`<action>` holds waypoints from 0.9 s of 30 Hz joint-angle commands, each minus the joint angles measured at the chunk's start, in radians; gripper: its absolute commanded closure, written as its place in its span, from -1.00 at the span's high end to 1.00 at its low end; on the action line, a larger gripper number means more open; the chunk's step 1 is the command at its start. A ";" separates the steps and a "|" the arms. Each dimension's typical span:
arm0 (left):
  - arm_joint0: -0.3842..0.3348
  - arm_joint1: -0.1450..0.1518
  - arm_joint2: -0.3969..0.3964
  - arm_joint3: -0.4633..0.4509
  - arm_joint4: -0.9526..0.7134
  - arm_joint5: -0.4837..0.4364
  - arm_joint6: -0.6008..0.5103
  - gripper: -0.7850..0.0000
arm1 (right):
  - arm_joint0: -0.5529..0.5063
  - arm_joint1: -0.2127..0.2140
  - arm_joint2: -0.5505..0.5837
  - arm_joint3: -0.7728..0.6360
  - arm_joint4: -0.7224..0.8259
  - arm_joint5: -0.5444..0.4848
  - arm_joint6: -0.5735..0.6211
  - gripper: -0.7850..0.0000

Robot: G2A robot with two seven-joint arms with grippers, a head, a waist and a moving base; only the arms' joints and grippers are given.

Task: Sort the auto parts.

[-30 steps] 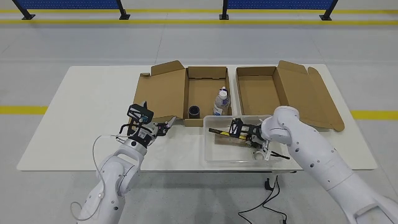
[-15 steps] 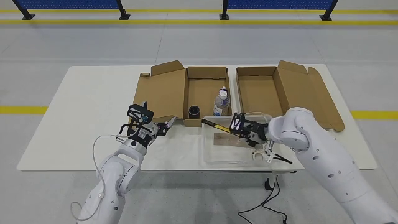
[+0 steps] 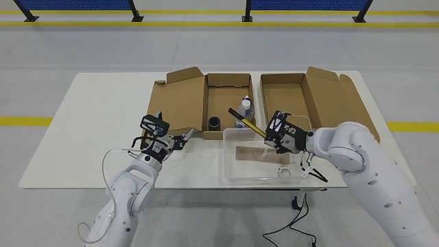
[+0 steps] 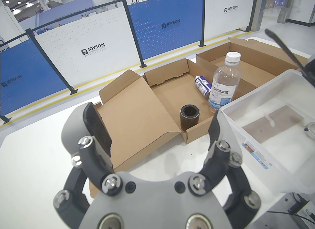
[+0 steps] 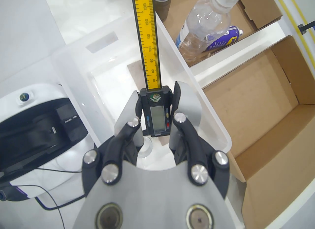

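Jaws of the right gripper pinch a caliper by its display, above the clear tub. Left gripper hangs open, holding nothing, near the tub. Beyond, the left box holds a bottle and cylinder; the right box sits beside it. Likely step: taking the caliper to a box. Next: clear the rim, lower, release.

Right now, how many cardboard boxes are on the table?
2. The first box holds a bottle, a can and a black cylinder. The second box lies beside it, beyond the clear bin. No other seems hidden.
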 commanded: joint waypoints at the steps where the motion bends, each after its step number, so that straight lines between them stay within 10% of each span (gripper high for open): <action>1: 0.000 0.000 0.000 0.000 0.000 0.000 0.000 1.00 | -0.017 0.003 0.022 -0.004 0.023 0.007 -0.026 -1.00; 27: 0.000 0.000 0.000 0.000 0.000 0.000 0.000 1.00 | -0.128 0.006 0.158 0.062 0.462 0.099 -0.246 -1.00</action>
